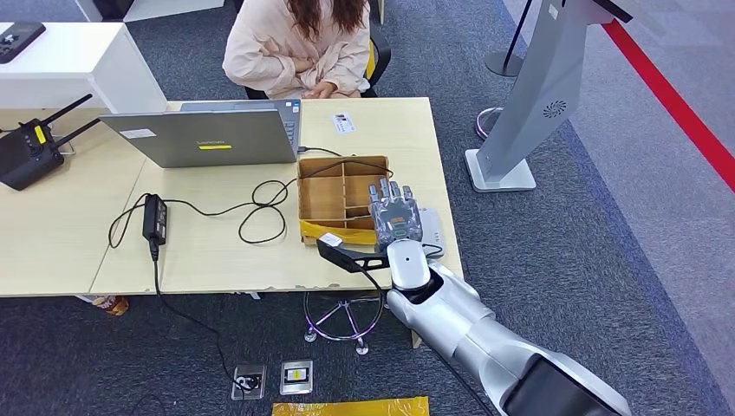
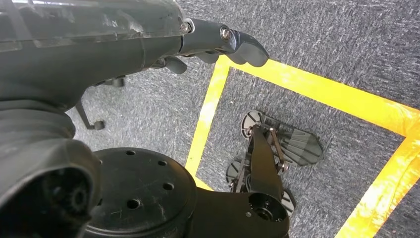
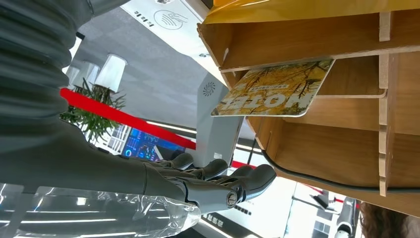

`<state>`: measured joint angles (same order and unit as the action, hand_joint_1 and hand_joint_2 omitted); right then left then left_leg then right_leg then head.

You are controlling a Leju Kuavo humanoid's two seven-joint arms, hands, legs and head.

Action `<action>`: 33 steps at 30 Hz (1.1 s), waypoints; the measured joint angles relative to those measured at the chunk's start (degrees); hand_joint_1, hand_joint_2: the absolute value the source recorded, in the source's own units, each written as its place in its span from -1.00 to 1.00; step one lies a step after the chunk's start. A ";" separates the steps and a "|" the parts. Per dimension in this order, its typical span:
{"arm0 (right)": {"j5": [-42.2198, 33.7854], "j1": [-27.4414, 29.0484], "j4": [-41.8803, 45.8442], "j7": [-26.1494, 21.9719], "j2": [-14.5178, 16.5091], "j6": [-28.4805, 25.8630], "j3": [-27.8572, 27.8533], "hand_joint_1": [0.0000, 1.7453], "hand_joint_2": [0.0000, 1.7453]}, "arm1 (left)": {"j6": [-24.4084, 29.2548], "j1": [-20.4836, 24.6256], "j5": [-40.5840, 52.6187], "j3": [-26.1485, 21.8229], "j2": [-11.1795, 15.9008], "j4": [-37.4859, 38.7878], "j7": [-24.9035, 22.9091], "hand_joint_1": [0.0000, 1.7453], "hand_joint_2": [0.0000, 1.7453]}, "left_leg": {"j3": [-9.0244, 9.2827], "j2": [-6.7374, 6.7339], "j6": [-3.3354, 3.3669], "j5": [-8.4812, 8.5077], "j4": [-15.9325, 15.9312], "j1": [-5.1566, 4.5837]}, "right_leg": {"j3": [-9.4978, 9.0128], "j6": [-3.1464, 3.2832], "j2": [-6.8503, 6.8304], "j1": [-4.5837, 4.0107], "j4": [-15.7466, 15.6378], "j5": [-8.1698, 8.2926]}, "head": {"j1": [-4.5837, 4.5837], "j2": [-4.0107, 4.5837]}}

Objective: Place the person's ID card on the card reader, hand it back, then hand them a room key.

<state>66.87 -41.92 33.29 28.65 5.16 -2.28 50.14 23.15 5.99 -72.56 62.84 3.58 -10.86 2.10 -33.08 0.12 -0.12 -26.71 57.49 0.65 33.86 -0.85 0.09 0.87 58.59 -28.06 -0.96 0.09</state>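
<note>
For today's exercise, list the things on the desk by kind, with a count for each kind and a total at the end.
Laptop: 1
Power adapter: 1
Wooden divided box: 1
Card lying on the desk: 1
Black radio device with antennas: 1
White card reader: 1
Total: 6

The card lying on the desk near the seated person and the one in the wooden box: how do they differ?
The card on the desk lies flat in the open, pale with dark print. The card in the wooden box sticks out of a divider slot and bears a yellow autumn-leaf picture with large lettering. The right hand hovers open by the box, far from the desk card. Both are thin rectangles.
</note>
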 joint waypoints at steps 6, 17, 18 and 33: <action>-0.01 0.21 0.00 -0.14 0.00 0.25 0.02 -1.00 1.00 | -0.17 0.00 0.03 0.00 -0.01 0.00 0.00 -1.00 -1.00 | 0.00 0.00 0.00 0.00 0.00 0.00 | 0.00 0.00 0.00 0.00 0.00 0.00 | 0.00 0.00; -0.01 0.20 -0.15 -0.57 0.32 0.51 0.02 -1.00 1.00 | -0.15 0.01 0.70 0.02 -0.02 0.00 -0.66 -1.00 -1.00 | 0.00 0.00 0.00 0.00 0.00 0.00 | 0.00 0.00 0.00 0.00 0.00 0.00 | 0.00 0.01; 0.01 0.18 -0.16 -0.58 0.38 0.53 0.02 -1.00 1.00 | -0.15 0.01 0.72 0.02 -0.01 0.00 -0.67 -1.00 -1.00 | 0.00 0.00 0.00 0.00 0.00 0.00 | 0.00 0.00 0.00 0.00 0.00 0.00 | 0.00 0.00; 0.83 -0.42 -1.77 -1.33 2.04 0.36 0.02 -1.00 1.00 | 1.51 0.00 -0.96 0.00 -0.15 0.00 -1.09 -1.00 -1.00 | -0.01 0.00 0.00 0.00 0.00 0.00 | 0.00 0.00 0.00 0.00 0.00 0.00 | 0.00 0.00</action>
<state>67.70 -42.34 31.52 27.33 7.20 -1.92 50.16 24.66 6.00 -73.52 62.84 3.44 -10.86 1.01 -33.09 0.13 -0.12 -26.71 57.49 0.65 33.86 -0.85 0.09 0.87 58.60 -28.06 -0.96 0.09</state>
